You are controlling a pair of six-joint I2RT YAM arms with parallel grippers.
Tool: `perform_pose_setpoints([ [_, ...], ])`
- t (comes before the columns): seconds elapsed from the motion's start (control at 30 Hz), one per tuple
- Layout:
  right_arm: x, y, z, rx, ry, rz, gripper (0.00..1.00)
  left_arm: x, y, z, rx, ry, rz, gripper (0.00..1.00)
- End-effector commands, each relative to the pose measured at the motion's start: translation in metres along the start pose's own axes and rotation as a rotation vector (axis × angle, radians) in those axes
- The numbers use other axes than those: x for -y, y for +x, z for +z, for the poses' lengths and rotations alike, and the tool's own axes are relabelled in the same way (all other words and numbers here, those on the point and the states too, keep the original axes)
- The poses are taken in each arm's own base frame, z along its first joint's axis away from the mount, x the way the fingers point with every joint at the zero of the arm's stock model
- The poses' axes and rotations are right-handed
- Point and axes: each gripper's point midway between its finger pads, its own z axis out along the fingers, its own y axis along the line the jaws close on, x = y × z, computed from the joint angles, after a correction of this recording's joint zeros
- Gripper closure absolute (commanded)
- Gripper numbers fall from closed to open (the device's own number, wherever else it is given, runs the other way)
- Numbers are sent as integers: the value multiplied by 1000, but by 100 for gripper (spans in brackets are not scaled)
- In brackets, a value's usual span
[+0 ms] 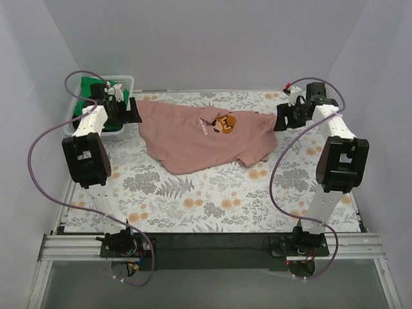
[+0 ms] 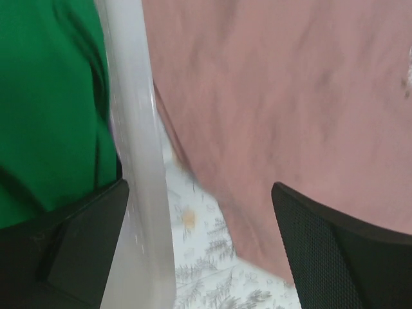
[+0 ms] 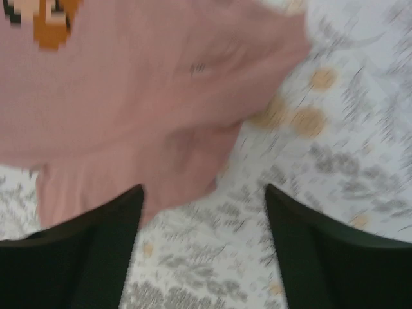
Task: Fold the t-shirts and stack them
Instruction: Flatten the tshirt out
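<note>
Green t-shirt [image 2: 51,96] sits in the white basket [image 2: 138,161] — left tool [image 2: 199,212] and right tool [image 3: 203,212] both spread apart

Two t-shirts: one salmon-pink t-shirt [image 1: 187,141], one green t-shirt [image 2: 51,96]. One white basket [image 2: 138,161] and one floral cloth [image 1: 212,199]. Two arms: left arm [image 1: 87,154], right arm [image 1: 341,161].

Left arm [image 1: 90,154]: base at near edge, lower link rising, elbow bent, forearm reaching to far left. Left gripper [image 1: 131,111] tilted down and inward, jaws spread wide, nothing pinched. Wrist view: black left fingers [image 2: 84,251] at bottom corners, wide gap between.

Right arm [image 1: 338,161]: mirrored pose, elbow high, forearm stretched to far right. Right gripper [image 1: 281,117] angled down and inward, jaws wide apart, holding nothing. Wrist view: black right fingers [image 3: 77,251] well apart.
</note>
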Motion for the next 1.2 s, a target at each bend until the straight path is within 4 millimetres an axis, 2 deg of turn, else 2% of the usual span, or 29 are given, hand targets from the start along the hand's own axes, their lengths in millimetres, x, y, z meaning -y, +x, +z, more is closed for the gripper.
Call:
perform_pose_setpoints([
  [0.0, -43, 43, -44, -64, -88, 33, 32, 61, 41, -59, -28, 135, 11, 10],
  [0.03, -57, 69, -40, -108, -138, 78, 40, 68, 74, -58, -86, 170, 0, 12],
  [0.07, -64, 77, -41, -118, -157, 104, 49, 76, 79, -68, -80, 188, 13, 13],
  [0.1, -71, 82, -44, -116, -177, 119, 64, 80, 88, -70, -91, 196, 9, 16],
  [0.13, -78, 90, -42, -130, -200, 147, 66, 82, 109, -69, -132, 210, -22, 17],
  [0.2, -83, 112, -34, -186, -210, 216, 67, 85, 117, -73, -132, 215, -23, 17],
  [0.3, -77, 127, -18, -220, -185, 271, 67, 86, 131, -72, -159, 221, -42, 17],
  [0.37, -75, 131, -11, -227, -182, 288, 67, 87, 138, -72, -179, 224, -53, 17],
  [0.5, -79, 144, 5, -265, -197, 322, 57, 87, 145, -72, -190, 221, -52, 15],
  [0.63, -83, 149, 14, -273, -203, 340, 52, 88, 155, -71, -213, 225, -60, 15],
  [0.77, -84, 155, 24, -289, -202, 337, 51, 91, 161, -71, -225, 231, -55, 15],
  [0.87, -83, 160, 32, -306, -204, 347, 53, 94, 159, -73, -210, 230, -37, 14],
  [0.9, -83, 162, 35, -314, -206, 353, 56, 94, 154, -77, -187, 220, -31, 14],
  [0.97, -82, 161, 38, -314, -210, 357, 66, 83, 143, -76, -145, 138, -36, 14],
  [1.0, -82, 163, 40, -320, -212, 364, 81, 72, 142, -73, -145, 81, -42, 17],
  [1.03, -80, 163, 40, -321, -206, 362, 87, 53, 142, -70, -157, -22, -42, 19],
  [1.1, -79, 160, 39, -314, -199, 355, 99, 31, 135, -69, -171, -114, -52, 28],
  [1.13, -79, 159, 38, -311, -195, 354, 99, 22, 131, -71, -164, -149, -56, 34],
  [1.17, -78, 157, 37, -306, -191, 349, 99, 5, 122, -77, -142, -220, -54, 38],
])
